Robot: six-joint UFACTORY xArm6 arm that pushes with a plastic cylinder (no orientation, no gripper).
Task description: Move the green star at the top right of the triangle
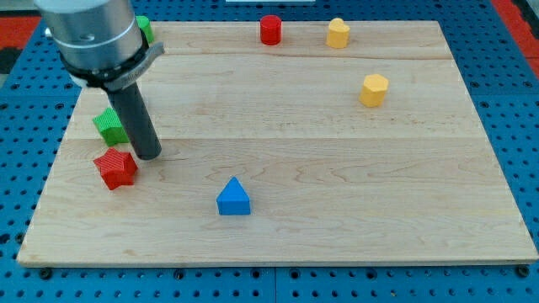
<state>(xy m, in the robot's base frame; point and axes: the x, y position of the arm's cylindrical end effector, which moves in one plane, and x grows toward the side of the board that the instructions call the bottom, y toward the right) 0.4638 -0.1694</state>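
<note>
A green star lies near the board's left edge. My tip rests on the board just to the star's lower right, and the rod hides the star's right side. A red star lies directly below the green star, just left of my tip. The blue triangle lies at the lower middle of the board, well to the right of my tip and lower in the view.
A second green block sits at the top left, partly hidden by the arm. A red cylinder and a yellow block stand at the top edge. Another yellow block is at the right.
</note>
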